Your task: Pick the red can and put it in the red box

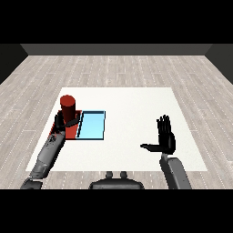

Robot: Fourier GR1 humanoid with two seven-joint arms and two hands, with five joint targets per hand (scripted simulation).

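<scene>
The red can (pixel 68 108) stands upright over the red tray (pixel 73 130) at the table's left. My left hand (pixel 62 122) is at the can's near side, its thumb and fingers curled round the can's lower part. The can's base is hidden behind the hand, so whether it rests on the tray I cannot tell. Over the right half of the table my right hand (pixel 166 137) is held up with straight fingers and the thumb stuck out to the left, holding nothing.
A light blue tray (pixel 92 125) lies right beside the red tray, touching its right side. The white table (pixel 132 104) stretches out to the right and far side, with a wooden floor around it.
</scene>
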